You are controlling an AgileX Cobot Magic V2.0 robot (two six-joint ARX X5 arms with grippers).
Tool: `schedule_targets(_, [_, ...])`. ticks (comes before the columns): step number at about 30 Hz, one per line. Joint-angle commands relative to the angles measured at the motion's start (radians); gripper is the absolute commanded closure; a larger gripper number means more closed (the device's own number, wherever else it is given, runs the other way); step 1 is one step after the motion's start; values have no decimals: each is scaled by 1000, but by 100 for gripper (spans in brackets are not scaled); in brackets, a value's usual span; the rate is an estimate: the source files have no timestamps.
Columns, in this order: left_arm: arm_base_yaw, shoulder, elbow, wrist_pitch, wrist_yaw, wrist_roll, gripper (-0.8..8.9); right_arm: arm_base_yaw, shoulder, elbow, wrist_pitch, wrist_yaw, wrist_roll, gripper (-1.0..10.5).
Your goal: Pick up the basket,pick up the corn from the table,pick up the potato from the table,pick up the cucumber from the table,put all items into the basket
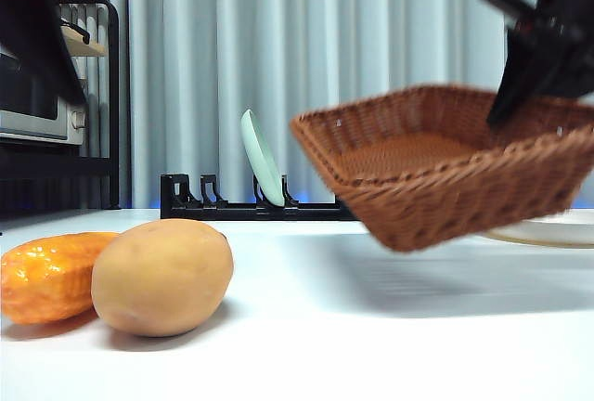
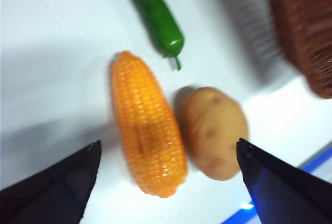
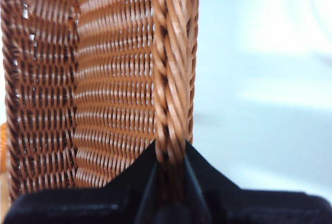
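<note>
1 right claw [image 3: 170, 156] grips the tilted basket [image 1: 436, 164] aloft

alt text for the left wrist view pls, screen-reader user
The open left gripper hovers above the corn and potato, which lie side by side on the white table. A green cucumber lies beyond the corn, and a corner of the brown wicker basket shows at the edge.

A kitchen-like setup (staged): toaster oven [image 1: 32, 104] on a rack, dish rack [image 1: 251, 204] holding a plate [image 1: 263, 157].
</note>
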Motion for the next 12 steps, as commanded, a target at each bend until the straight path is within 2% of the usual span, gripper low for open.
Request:
schedule_targets(1, [-46,64,0,29,-53,-29,373,1,-17,15,-4,-17,5,958])
schedule_targets(5, [-89,181,0,107,-76,-30,373,1,-26,35,-34,-37,16,958])
schedule_targets(8, [-108,262,0,174,-79,-32,373,0,-27,43,-38,-103,26,958])
schedule_targets(12, [-122,351,0,209,-147,-42,373,1,-28,51,-36,-156,31,958])
